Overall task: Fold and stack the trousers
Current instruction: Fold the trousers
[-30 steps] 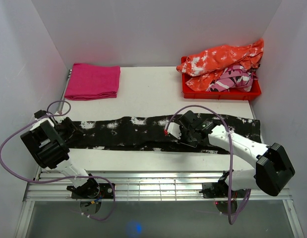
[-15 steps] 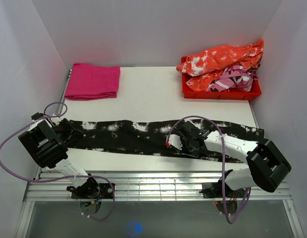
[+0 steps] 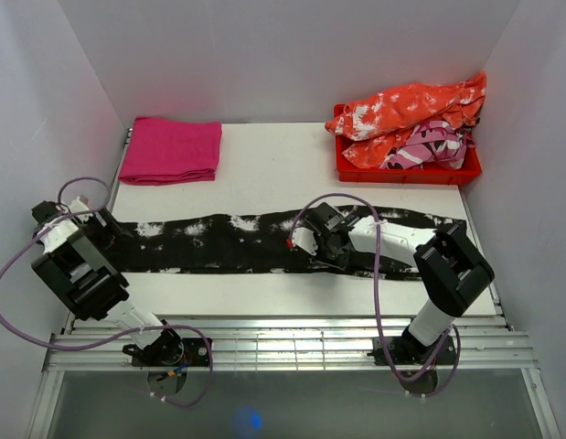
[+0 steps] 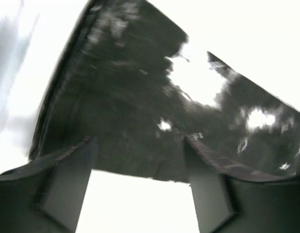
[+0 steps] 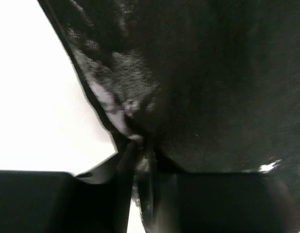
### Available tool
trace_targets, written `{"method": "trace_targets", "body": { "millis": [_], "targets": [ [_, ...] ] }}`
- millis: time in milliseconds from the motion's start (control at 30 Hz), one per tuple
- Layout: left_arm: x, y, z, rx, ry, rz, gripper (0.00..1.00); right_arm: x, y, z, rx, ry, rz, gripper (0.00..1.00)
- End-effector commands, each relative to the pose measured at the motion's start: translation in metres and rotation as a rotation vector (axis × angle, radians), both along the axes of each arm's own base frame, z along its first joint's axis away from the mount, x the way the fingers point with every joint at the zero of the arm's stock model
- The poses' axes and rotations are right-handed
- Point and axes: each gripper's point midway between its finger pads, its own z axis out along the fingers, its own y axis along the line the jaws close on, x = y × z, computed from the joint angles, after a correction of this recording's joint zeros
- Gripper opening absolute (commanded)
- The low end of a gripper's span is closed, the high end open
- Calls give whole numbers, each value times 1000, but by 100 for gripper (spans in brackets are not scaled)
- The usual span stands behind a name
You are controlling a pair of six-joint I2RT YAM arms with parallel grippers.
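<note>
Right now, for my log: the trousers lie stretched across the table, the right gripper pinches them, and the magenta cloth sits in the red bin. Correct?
No: top external view shows the magenta cloth on the table, far left, not in the red bin. Rest holds.

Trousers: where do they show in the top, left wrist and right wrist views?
Top external: trousers stretched left to right across the near part of the table.
Left wrist: trousers fill the middle, just beyond the open left gripper.
Right wrist: trousers fill the upper right, a fold pinched in the right gripper.
Shared landmark: bare white table along the dark fabric's edge.
</note>
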Motion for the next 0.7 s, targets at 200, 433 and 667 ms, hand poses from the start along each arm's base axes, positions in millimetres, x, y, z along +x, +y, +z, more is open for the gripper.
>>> {"method": "trace_targets", "body": {
  "millis": [200,433,667],
  "targets": [
    [58,-87,127,203,-415,-469,93,11,57,66,298,-44,7,65],
    [33,-205,91,52,-402,-767,93,1,-47,78,168,-162,-60,57],
    [21,-251,41,83,-281,-883,90,-4,-116,43,17,-180,-103,49]
  ]
}}
